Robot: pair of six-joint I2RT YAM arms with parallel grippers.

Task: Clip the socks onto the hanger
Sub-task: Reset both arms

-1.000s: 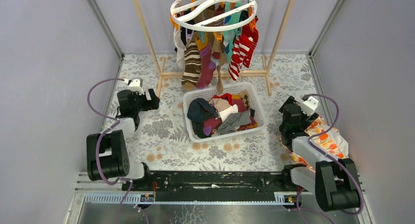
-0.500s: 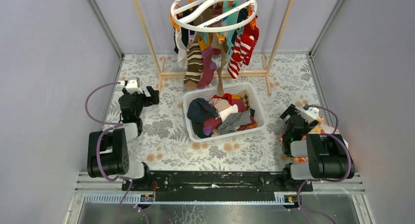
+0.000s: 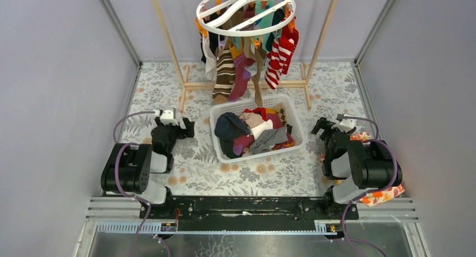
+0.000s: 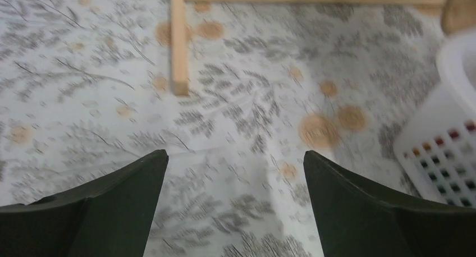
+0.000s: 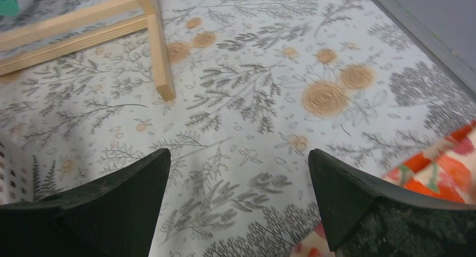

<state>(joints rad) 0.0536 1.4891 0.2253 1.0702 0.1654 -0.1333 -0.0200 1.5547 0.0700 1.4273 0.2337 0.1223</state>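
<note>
The round white hanger (image 3: 245, 7) hangs at the top centre, with several socks (image 3: 225, 72) clipped under it: brown striped, magenta, tan, red-and-white striped. More socks (image 3: 255, 132) lie piled in the white basket (image 3: 220, 147) below. My left gripper (image 3: 178, 126) sits low left of the basket, open, nothing between its fingers (image 4: 112, 201). My right gripper (image 3: 330, 127) sits low right of the basket, open and empty, its fingers (image 5: 359, 195) over the floral cloth.
A light wooden rack frame (image 3: 185, 80) stands behind the basket; its feet show in both wrist views (image 4: 178, 44) (image 5: 159, 55). An orange-patterned cloth (image 3: 381, 194) lies by the right arm's base (image 5: 443, 167). Grey walls close in both sides.
Both arms have moved a little. The left gripper swung down and right toward the basket; the right gripper shifted slightly left. The hanging socks sway slightly.
</note>
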